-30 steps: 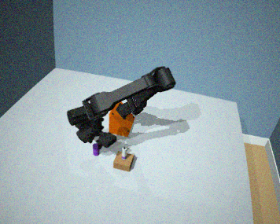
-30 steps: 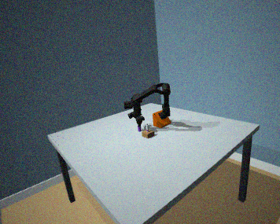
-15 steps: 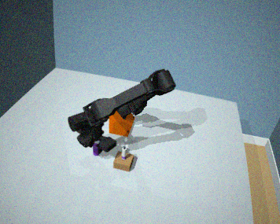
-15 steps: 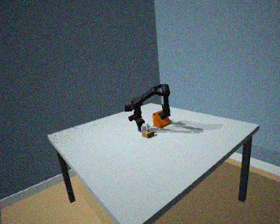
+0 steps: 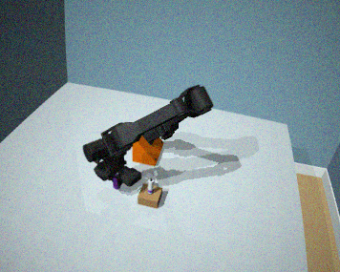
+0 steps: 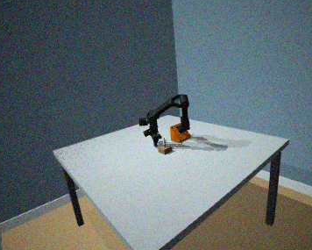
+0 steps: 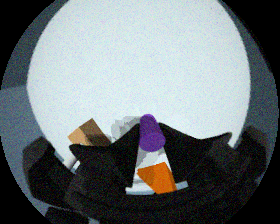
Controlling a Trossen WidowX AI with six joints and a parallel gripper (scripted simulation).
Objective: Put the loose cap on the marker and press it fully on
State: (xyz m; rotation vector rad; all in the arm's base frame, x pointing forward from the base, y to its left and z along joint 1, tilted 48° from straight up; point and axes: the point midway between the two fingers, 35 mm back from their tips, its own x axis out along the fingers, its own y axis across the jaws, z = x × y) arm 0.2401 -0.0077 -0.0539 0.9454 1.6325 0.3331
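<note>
Purple cap (image 7: 150,133) between pincer (image 7: 149,160) fingers, closed on it; holder block (image 7: 89,136) left.

Matt table (image 5: 237,220), wood-toned holder block (image 5: 149,198).
</note>
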